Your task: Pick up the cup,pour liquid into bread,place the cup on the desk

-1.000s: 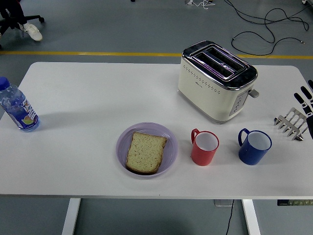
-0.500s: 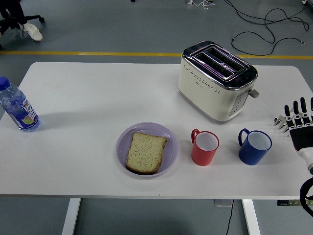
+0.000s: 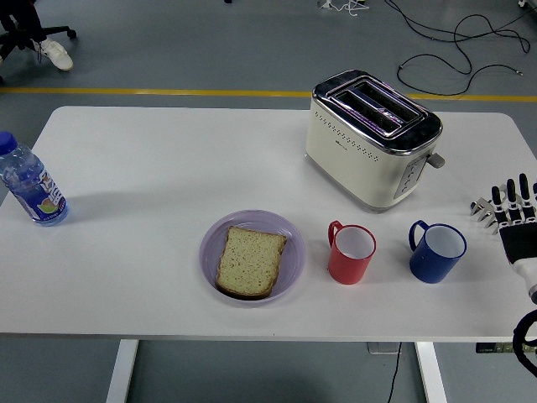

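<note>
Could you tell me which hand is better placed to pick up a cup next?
Right. The right hand is over the table's right edge, fingers spread, just beyond the blue cup, with the red cup a little further left. The left hand is not in view.

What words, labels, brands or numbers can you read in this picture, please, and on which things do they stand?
None can be read.
Water bottle: the label carries print, too blurred to read.
Toaster: a small mark on its cream side, too small to read.

Glossy cream toaster (image 3: 373,138) with chrome top; smooth matt white table (image 3: 151,168); porous bread (image 3: 249,261).
</note>
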